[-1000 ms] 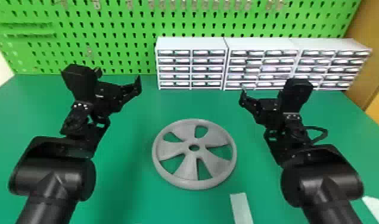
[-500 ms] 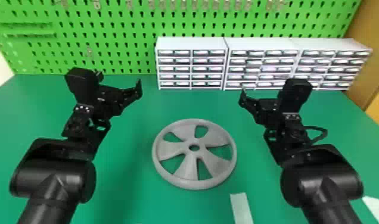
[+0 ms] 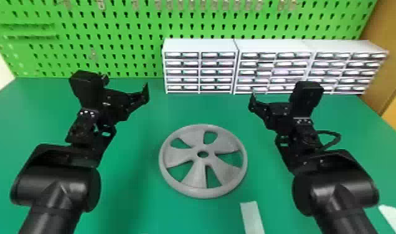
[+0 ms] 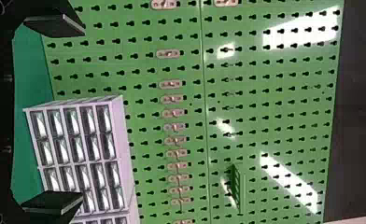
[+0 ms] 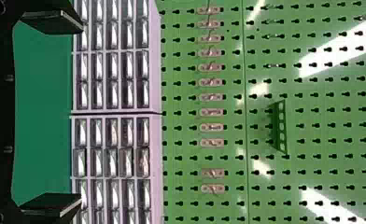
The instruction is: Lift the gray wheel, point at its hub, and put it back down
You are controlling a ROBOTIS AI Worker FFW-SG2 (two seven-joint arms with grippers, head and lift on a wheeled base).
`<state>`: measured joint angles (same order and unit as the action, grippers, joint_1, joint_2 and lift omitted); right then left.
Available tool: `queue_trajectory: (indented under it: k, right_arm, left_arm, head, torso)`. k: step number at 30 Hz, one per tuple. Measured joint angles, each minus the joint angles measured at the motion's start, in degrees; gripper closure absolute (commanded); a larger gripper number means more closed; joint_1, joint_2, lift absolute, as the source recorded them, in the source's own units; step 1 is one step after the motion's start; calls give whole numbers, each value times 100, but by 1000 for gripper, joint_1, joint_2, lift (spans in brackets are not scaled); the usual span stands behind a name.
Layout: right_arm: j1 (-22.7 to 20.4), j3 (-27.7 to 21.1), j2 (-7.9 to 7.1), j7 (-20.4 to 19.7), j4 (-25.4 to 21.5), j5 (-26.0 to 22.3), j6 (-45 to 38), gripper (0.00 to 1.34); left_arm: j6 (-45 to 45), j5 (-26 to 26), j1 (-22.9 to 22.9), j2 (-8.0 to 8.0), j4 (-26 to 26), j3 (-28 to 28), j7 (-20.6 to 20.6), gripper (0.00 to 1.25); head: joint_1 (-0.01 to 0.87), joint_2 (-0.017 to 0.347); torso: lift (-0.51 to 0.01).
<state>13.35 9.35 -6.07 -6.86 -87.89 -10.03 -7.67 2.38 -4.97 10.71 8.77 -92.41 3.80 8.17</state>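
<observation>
The green surface point(image 3: 129, 199) spreads widest, its far edge running along the foot of a green pegboard point(image 3: 129, 31). Next in size come two black arms, the left arm point(image 3: 55, 186) over the surface's left side and the right arm point(image 3: 337, 189) over its right side. White drawer units point(image 3: 200, 45) stand in a row at the far edge, from about its middle toward the far right corner. The gray wheel point(image 3: 222, 146) lies flat on the surface, between the arms and nearer than the drawer units, touched by neither gripper. The left gripper point(image 3: 125, 90) hangs in the air, fingers spread wide with nothing between them; the right gripper point(image 3: 273, 101) is likewise up, wide and empty, its fingers facing the far edge. A pale strip point(image 3: 252, 217) lies on the surface, just nearer than the wheel and a little to its right. Smallest is the wheel's hub point(image 3: 203, 148), facing up, with a round hole through it.
</observation>
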Motion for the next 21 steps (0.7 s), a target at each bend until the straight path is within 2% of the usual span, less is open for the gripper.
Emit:
queue_trajectory:
  k: [21]
  right_arm:
    - [10, 37, -2, 0, 0, 1, -94, 56]
  left_arm:
    - [-1, -31, 19, 2, 0, 11, 30, 56]
  head:
    - [692, 48]
  torso:
    - [-88]
